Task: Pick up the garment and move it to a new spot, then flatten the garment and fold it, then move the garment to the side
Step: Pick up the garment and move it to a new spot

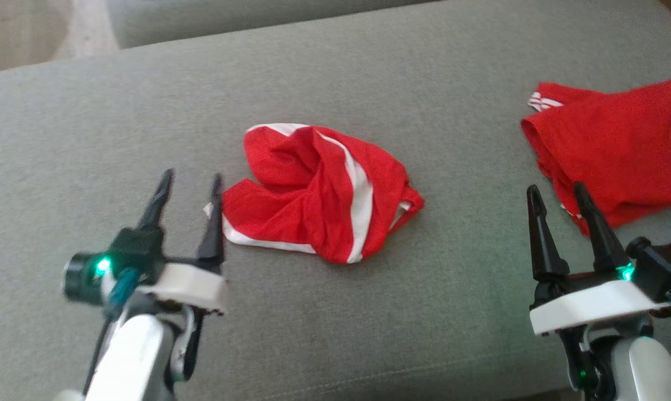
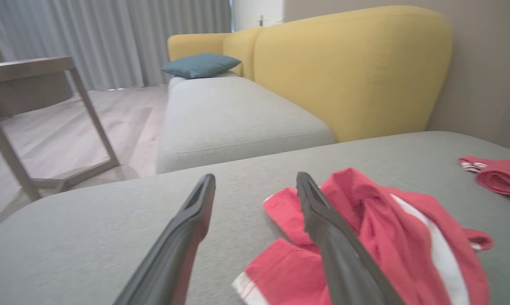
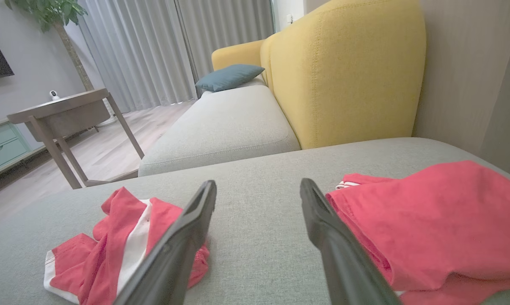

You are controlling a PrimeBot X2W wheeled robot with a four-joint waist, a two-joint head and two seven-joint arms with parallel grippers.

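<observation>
Two grippers spread wide, empty: left gripper [image 1: 192, 177] just beside garment [image 1: 318, 192] crumpled at middle of grey cushion [image 1: 90, 111]; right gripper [image 1: 556, 189] near second red garment [image 1: 613, 145] at right edge. Left should pinch thick fold, lift straight.

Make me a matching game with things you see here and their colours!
Things:
1 crumpled garment
2 pillow
3 sofa back
4 seat cushion

Colours:
A yellow
B grey
C red with white stripes
D blue-green

Pairs: 1-C, 2-D, 3-A, 4-B
</observation>
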